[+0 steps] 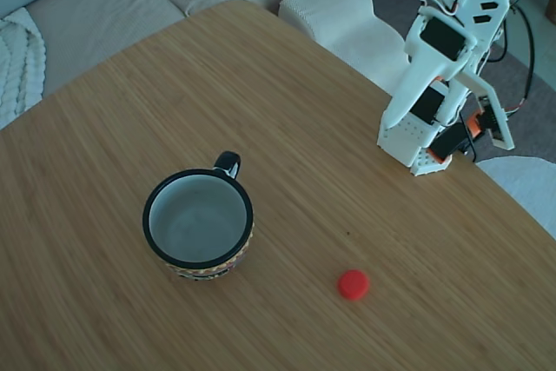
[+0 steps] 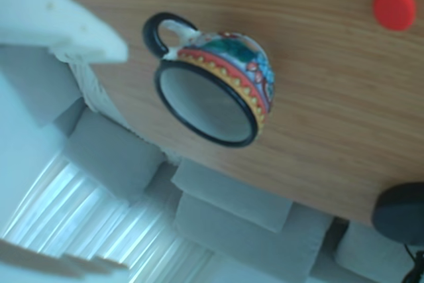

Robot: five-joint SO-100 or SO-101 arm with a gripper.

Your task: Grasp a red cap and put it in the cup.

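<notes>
The arm (image 1: 452, 58) sits folded up at the right edge of the desk (image 1: 104, 215) in the fixed view. Its fingers point down near the arm's base, around (image 1: 395, 115), and hold nothing. They are partly spread, though they look like one white piece from here. In the other view a white finger (image 2: 63, 21) pokes in at the top left corner, and the second one shows at the bottom left corner.

The red cap (image 1: 353, 284) lies flat on the desk, well apart from the fingers. In the fixed view it is below them and a little to the left, toward the near edge. It is round, so it has no long side to line up with.

The cup (image 1: 198, 225) stands upright, further left than the cap, with its handle (image 1: 228, 163) pointing toward the far edge. It is empty. The cap and the cup do not touch.

I think the arm must first unfold and reach out and down to the cap, before any grab can start.
</notes>
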